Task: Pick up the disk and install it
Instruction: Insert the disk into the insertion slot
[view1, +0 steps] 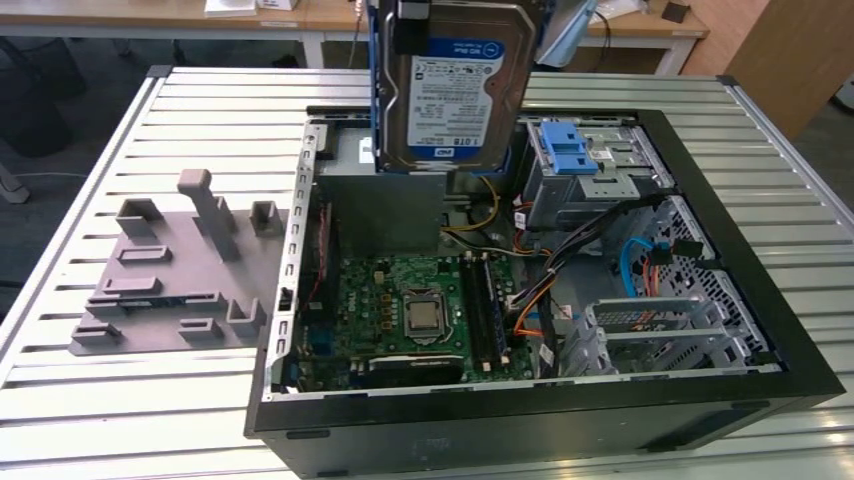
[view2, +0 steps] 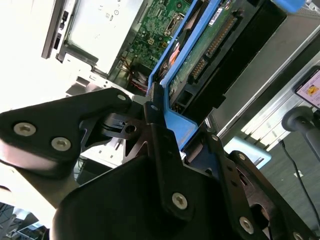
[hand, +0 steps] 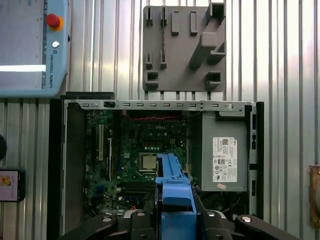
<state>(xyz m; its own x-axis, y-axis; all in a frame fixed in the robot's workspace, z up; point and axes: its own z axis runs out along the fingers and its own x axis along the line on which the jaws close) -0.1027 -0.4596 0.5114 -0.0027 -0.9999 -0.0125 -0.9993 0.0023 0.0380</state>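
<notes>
The disk (view1: 454, 85), a silver hard drive with a white-and-blue label and a blue frame, hangs upright above the back of the open computer case (view1: 534, 410). My gripper (view1: 467, 8) is shut on its top edge at the top of the exterior view. In the second wrist view the black fingers (view2: 157, 135) clamp the blue frame, with the disk's (view2: 210, 45) circuit side showing beyond them. In the first wrist view the blue frame of the disk (hand: 172, 185) sticks out from my gripper (hand: 172, 220) over the motherboard (hand: 145, 150).
The case lies open on a slatted metal table (view1: 80, 400). Inside are the motherboard (view1: 414, 310), a drive cage with a blue latch (view1: 567, 150), cables and a grey box with a white sticker (hand: 225, 150). A grey moulded holder (view1: 174, 270) stands on the exterior view's left.
</notes>
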